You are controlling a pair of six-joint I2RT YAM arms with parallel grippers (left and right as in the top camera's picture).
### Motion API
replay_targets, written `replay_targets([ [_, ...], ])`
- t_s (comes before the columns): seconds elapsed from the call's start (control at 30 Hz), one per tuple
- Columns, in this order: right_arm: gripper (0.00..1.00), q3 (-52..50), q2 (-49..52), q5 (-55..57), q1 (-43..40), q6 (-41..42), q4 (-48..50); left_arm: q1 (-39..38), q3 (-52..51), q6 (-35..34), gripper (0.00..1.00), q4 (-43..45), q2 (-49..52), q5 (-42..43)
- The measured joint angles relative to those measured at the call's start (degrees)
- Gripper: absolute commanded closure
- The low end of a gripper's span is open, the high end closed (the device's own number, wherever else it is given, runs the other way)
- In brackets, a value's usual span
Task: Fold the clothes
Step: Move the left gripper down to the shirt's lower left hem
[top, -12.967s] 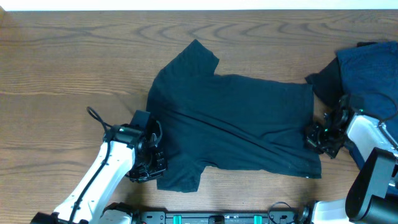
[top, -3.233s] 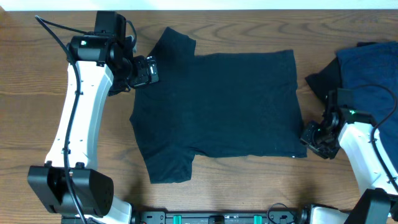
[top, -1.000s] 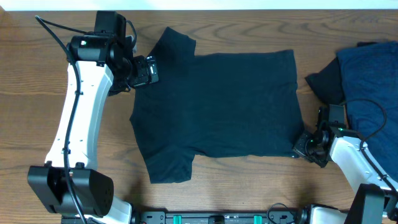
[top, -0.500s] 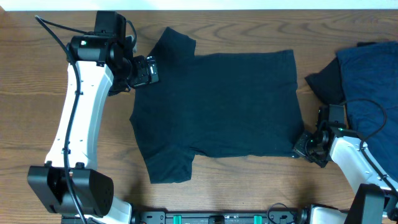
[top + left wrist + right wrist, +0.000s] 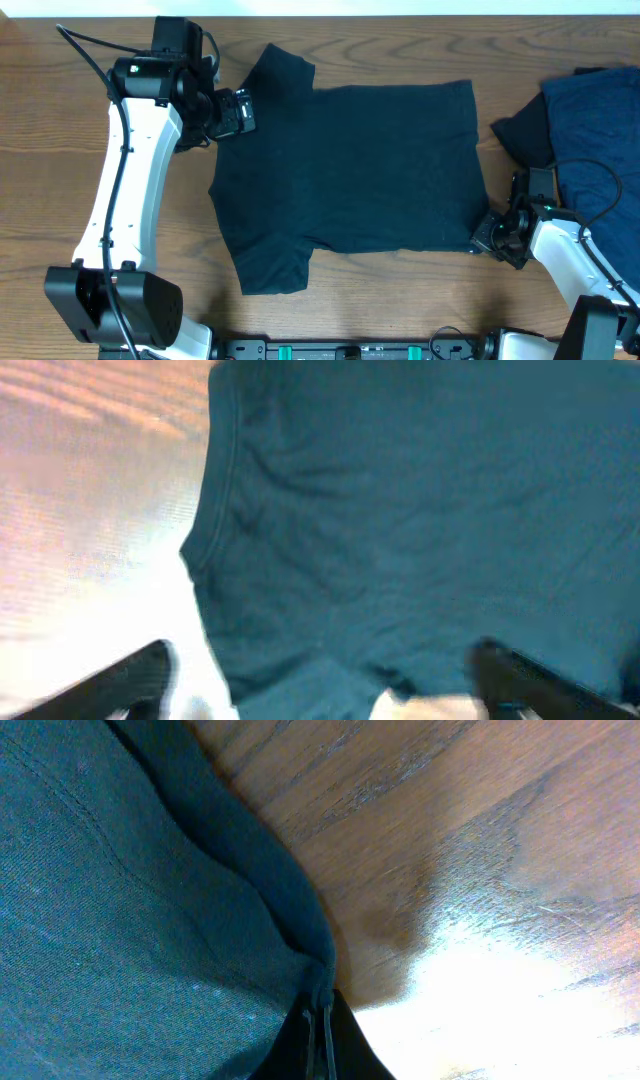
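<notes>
A very dark teal T-shirt (image 5: 350,170) lies spread flat on the wooden table (image 5: 40,200), neck to the left. My left gripper (image 5: 238,112) sits at its upper left shoulder, beside the far sleeve (image 5: 280,68). In the left wrist view this gripper (image 5: 325,678) is open, fingers (image 5: 135,675) wide apart, with the shirt's edge (image 5: 330,560) lying between them. My right gripper (image 5: 484,237) is at the shirt's near right corner. In the right wrist view it (image 5: 322,1025) is shut, its tips pinched on the hem (image 5: 300,920).
A heap of navy-blue clothes (image 5: 595,110) lies at the right edge, with a darker piece (image 5: 525,135) sticking out toward the shirt. The right arm's body (image 5: 575,260) rests just below that heap. Bare wood (image 5: 480,840) lies beside the shirt's corner.
Only the left gripper has moved slightly in the last second. Before that, the right gripper slid left and toward me onto the shirt's near right corner. Much earlier the shirt lay skewed and wrinkled.
</notes>
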Motion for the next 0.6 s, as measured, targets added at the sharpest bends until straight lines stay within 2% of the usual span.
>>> replay_targets([
  [0.2, 0.99, 0.00, 0.00, 0.02, 0.00, 0.00, 0.00, 0.00, -0.81, -2.64, 0.33, -10.19, -0.02, -0.90],
  [0.27, 0.99, 0.00, 0.00, 0.02, 0.00, 0.00, 0.00, 0.00, -2.21, -3.39, 0.33, -12.31, -0.02, -1.62],
  [0.47, 0.99, 0.00, 0.00, 0.02, 0.00, -0.02, 0.00, 0.00, -10.19, -6.19, 0.32, -11.80, -2.64, -4.52],
  [0.6, 0.99, 0.00, 0.00, 0.02, 0.00, 0.00, 0.00, 0.00, -16.76, -8.15, 0.32, -10.45, -11.74, -5.11],
])
